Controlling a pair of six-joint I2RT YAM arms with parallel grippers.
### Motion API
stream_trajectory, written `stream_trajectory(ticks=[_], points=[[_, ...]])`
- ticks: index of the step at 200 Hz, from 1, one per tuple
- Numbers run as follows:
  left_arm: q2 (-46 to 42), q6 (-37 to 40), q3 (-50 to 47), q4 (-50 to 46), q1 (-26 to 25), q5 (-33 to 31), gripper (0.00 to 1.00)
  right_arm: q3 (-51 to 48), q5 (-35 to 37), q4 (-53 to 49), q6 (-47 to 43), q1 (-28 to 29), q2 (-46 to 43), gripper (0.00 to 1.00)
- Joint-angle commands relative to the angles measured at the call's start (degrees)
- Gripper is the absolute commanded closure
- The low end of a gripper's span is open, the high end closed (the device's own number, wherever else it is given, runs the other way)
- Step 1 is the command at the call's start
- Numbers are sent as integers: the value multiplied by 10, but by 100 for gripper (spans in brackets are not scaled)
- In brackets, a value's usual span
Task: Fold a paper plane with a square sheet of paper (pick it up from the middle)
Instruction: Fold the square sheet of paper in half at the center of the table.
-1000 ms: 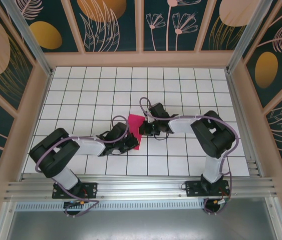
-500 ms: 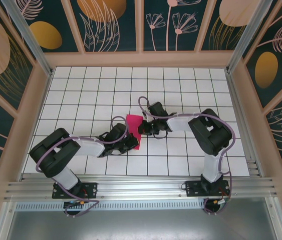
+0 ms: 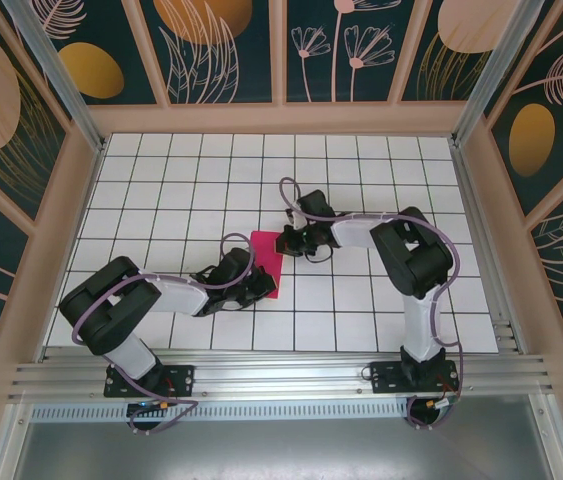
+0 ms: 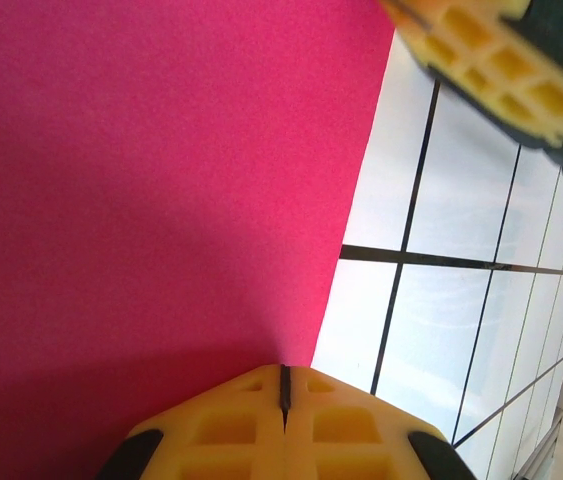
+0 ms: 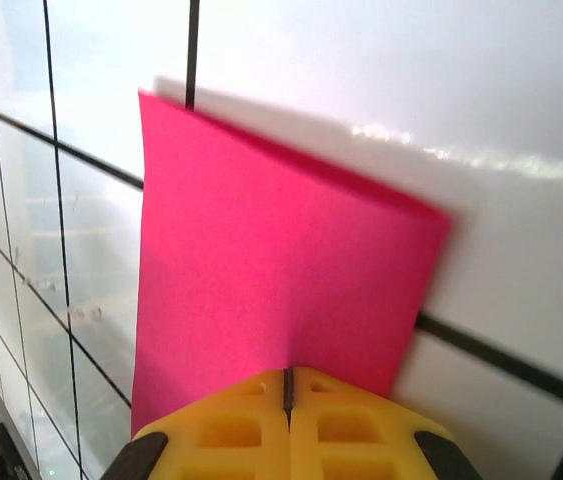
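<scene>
Magenta square sheet of paper (image 3: 269,262) lies folded to a rectangle mid-table (image 3: 161,180), between both claws. Left claw (image 3: 257,284) sits at its near-right corner, tips together and pressing down just inside the edge (image 4: 283,385). Right claw (image 3: 287,243) is at the far-right edge, tips together, sliding along the paper (image 5: 287,380), which is lifted there and casts a shadow.
</scene>
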Motion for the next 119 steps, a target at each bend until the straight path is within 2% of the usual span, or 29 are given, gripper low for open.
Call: stream_trajectory(ticks=[1, 7, 54, 119], points=[[21, -12, -25, -59, -9, 5, 96, 28, 52, 2, -16, -18, 27, 95], [22, -12, -26, -58, -9, 6, 96, 35, 54, -1, -18, -36, 30, 95], [18, -14, -30, -54, -10, 6, 96, 68, 65, -16, -29, -55, 55, 95], [4, 3, -14, -59, -10, 3, 95, 119, 114, -39, -34, -58, 39, 95]])
